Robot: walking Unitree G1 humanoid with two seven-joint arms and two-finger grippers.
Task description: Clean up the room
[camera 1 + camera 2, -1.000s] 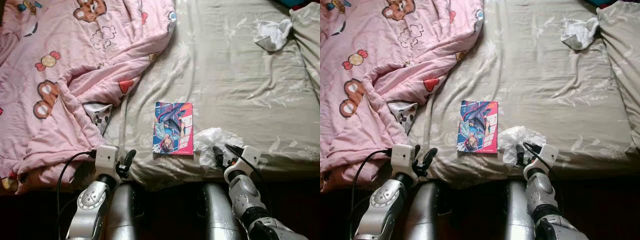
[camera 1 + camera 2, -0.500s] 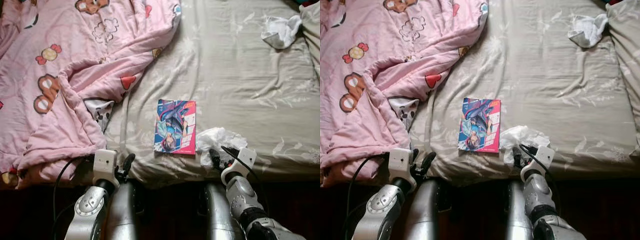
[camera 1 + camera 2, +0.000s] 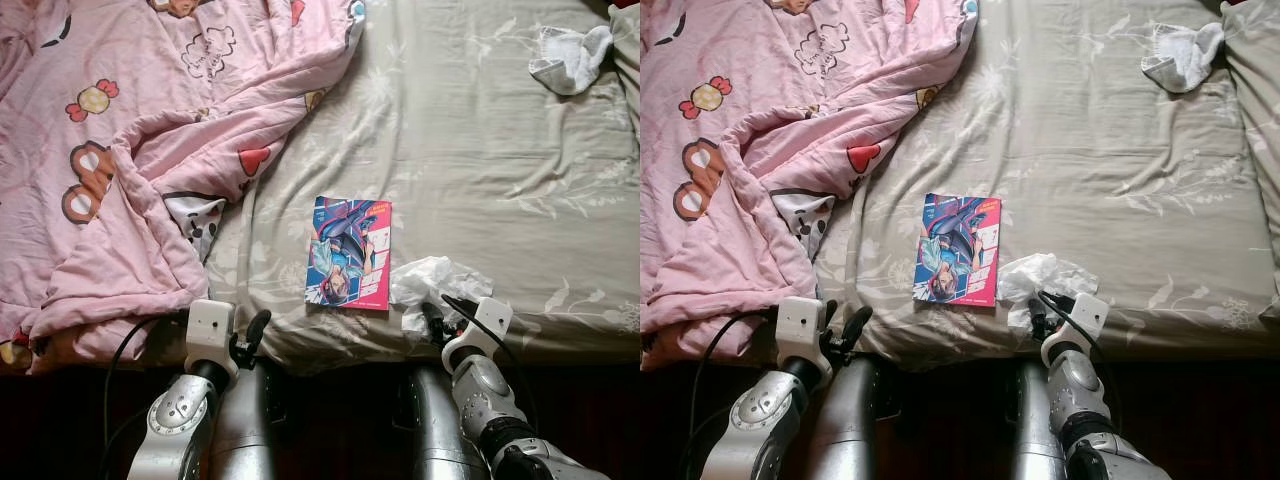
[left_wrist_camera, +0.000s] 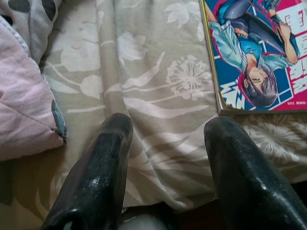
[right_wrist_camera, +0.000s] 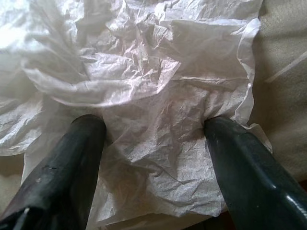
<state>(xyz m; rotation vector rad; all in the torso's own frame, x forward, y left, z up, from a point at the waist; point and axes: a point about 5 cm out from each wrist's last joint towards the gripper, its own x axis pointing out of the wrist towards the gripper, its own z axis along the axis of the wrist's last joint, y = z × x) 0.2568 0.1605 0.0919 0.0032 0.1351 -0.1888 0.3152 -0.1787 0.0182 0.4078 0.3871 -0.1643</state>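
A crumpled white tissue (image 3: 436, 284) lies at the bed's near edge, right of a colourful comic book (image 3: 348, 253). My right gripper (image 3: 441, 318) is open at the tissue's near side. In the right wrist view its fingertips (image 5: 80, 129) rest on the paper, one on either side of a fold in the tissue (image 5: 144, 86). Left of the book, at the mattress edge, my left gripper (image 3: 249, 336) stands open. In the left wrist view the left gripper (image 4: 168, 127) has only the flowered sheet (image 4: 144, 81) between its fingers, with the book's corner (image 4: 254, 52) just beyond.
A rumpled pink blanket (image 3: 120, 150) with cartoon prints covers the bed's left half, its fold close to my left gripper. A white cloth (image 3: 568, 56) lies at the far right by a pillow (image 3: 628, 40). The beige sheet (image 3: 480, 170) spreads between them.
The whole picture has shifted a little, so the camera moved. Both grippers stay open at the bed's near edge, the right one still at the tissue.
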